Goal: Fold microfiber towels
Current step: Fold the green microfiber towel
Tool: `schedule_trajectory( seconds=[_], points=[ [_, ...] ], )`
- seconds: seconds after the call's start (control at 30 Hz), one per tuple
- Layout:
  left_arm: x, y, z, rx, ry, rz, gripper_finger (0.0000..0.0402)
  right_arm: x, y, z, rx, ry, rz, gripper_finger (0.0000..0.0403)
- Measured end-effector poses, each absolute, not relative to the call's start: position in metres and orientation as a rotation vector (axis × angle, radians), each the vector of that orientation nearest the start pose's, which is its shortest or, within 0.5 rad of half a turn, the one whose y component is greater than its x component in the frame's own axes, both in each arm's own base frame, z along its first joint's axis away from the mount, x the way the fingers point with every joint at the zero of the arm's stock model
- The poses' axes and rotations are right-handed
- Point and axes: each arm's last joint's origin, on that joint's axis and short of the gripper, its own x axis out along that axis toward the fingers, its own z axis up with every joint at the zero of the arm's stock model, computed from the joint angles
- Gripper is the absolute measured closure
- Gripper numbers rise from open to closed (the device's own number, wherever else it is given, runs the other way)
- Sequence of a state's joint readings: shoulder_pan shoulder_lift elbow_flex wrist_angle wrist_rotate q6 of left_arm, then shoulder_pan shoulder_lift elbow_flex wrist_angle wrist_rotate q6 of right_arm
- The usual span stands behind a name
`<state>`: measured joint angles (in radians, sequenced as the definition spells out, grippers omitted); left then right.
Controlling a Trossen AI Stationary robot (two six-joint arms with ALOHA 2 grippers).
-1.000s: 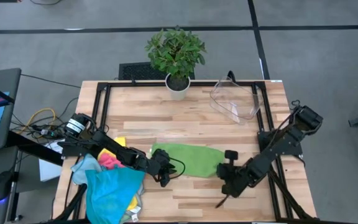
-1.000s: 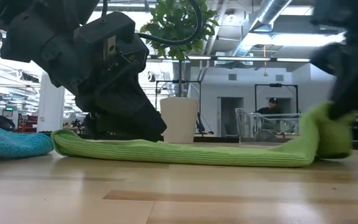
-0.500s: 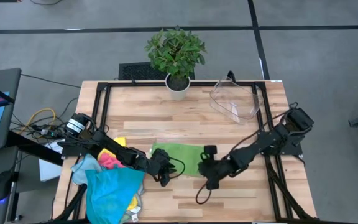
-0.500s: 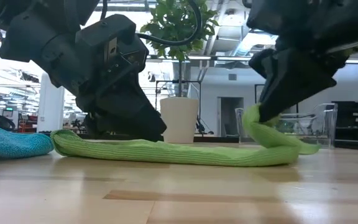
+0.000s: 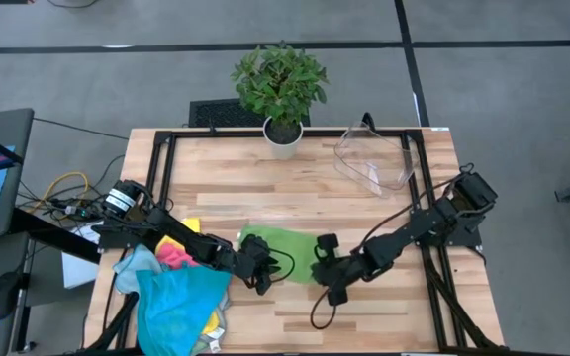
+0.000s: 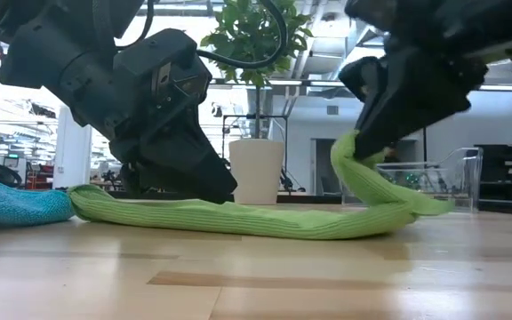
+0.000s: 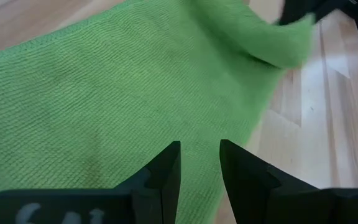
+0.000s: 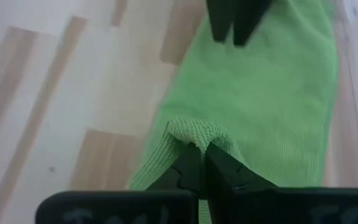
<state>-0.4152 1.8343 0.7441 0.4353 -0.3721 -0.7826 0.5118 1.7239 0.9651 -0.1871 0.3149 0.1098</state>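
High view: green towel (image 5: pixel 283 249) mid-tabletop (image 5: pixel 364 213) between left pincer (image 5: pixel 262 280) and right pincer (image 5: pixel 332 287), spare towels (image 5: pixel 178 297) heaped at the left edge, bin (image 5: pixel 376 158) and plant (image 5: pixel 280 84) far back. Low view: right end lifted in a loop and carried over the flat part, so mid-fold by the look of it; next, probably lay that end on the far edge and release. Wrist views, unlike the rest: right pincer clamped on a towel corner (image 8: pixel 188 138); left fingers (image 7: pixel 166 171) slightly apart, resting on the cloth, holding nothing.
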Motion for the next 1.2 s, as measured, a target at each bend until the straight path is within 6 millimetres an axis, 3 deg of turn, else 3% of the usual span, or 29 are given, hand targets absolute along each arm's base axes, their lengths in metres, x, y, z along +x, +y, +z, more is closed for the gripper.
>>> schedule_trajectory(
  seconds=[0.2, 0.6, 0.9, 1.2],
  points=[
    [0.306, -0.124, 0.111, -0.505, 0.582, 0.196, 0.0299, 0.31, 0.159, 0.173, -0.329, 0.803, 0.169, 0.0376],
    [0.306, -0.122, 0.11, -0.514, 0.596, 0.209, 0.0299, 0.346, 0.17, 0.145, -0.37, 0.832, 0.223, 0.0356],
    [0.306, -0.122, 0.109, -0.533, 0.603, 0.211, 0.0299, 0.36, 0.16, 0.143, -0.356, 0.846, 0.193, 0.0346],
    [0.306, -0.122, 0.109, -0.542, 0.603, 0.214, 0.0299, 0.366, 0.148, 0.143, -0.317, 0.855, 0.259, 0.0299]
  ],
)
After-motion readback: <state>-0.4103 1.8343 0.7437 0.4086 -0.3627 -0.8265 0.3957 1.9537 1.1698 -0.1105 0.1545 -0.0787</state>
